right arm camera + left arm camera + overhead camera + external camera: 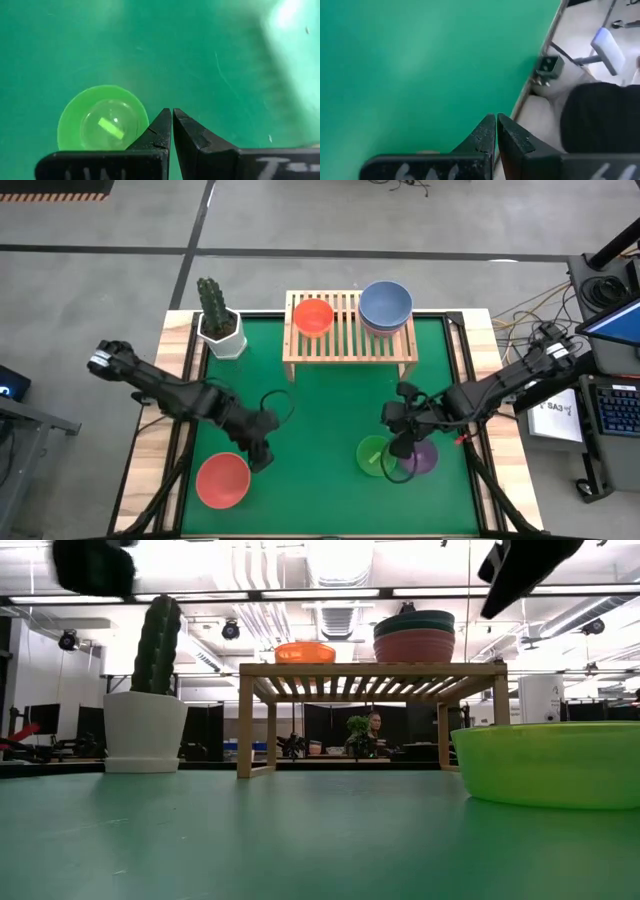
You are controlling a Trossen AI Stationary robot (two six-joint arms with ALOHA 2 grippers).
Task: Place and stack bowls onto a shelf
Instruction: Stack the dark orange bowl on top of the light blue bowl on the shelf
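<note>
Wooden slatted shelf (350, 352) sits at 12 o'clock on the green mat (320, 410), a potted cactus (215, 315) just off its left end, at about 10 o'clock. On the shelf: a small red-orange bowl (313, 316) toward its left, and a stack of larger bowls (386, 308) toward its right — blue on top from above; the low view shows teal and pink rims beneath, though the exact count is hard to read. Still on the mat: a red-pink bowl (222, 480) at 7 o'clock, a green bowl (376, 455) and a purple bowl (420, 456) side by side at 5 o'clock. No yellow bowl visible anywhere. Left gripper (262, 463) hangs just beside the red-pink bowl, fingers together, empty. Right gripper (399, 448) hovers between green and purple, fingers likewise pressed together, holding nothing. Judgement: roughly half done — at least three bowls left to shelve, and neither arm has a grip yet.
</note>
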